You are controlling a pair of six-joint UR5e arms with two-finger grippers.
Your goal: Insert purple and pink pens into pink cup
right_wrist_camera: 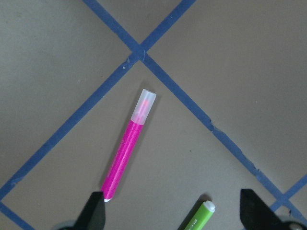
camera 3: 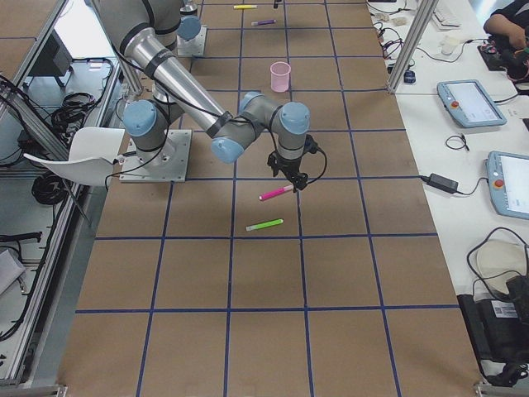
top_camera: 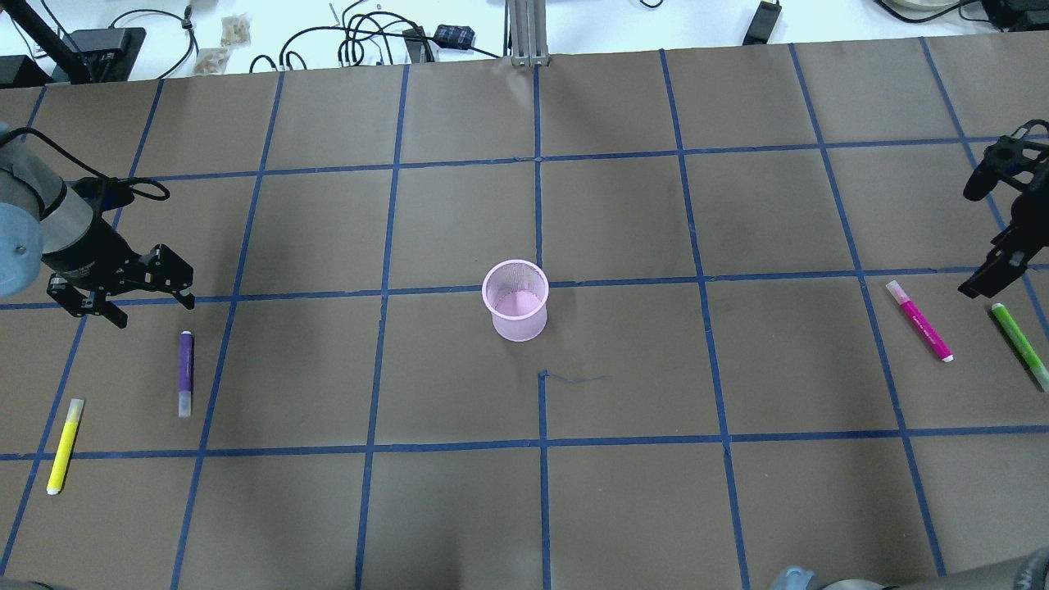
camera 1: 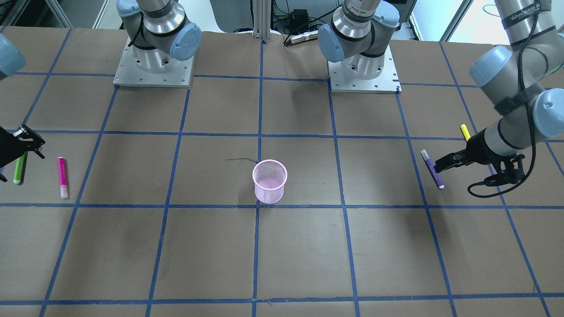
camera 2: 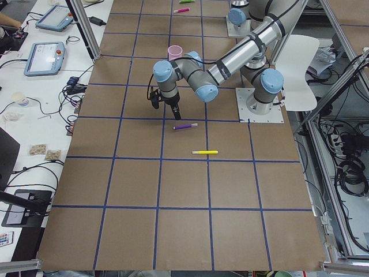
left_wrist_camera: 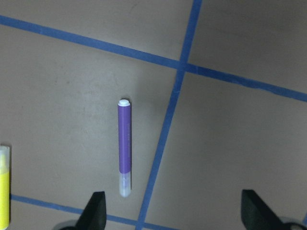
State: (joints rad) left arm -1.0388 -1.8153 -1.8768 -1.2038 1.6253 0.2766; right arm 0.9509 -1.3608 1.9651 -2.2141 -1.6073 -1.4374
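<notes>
One pink mesh cup (top_camera: 515,315) is standing at the desk's centre. Four capped plastic pens are lying flat: the purple pen (top_camera: 186,373) and yellow pen (top_camera: 64,445) near the left edge, the pink pen (top_camera: 919,320) and green pen (top_camera: 1019,334) near the right. The left end effector (left_wrist_camera: 175,213) is hovering above the purple pen and the right end effector (right_wrist_camera: 175,213) above the pink pen, both spread wide and gripping nothing.

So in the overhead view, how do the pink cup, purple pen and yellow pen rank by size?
1. Pink cup, clearly the bulkiest.
2. Yellow pen and purple pen: much alike, so no ranking.
</notes>
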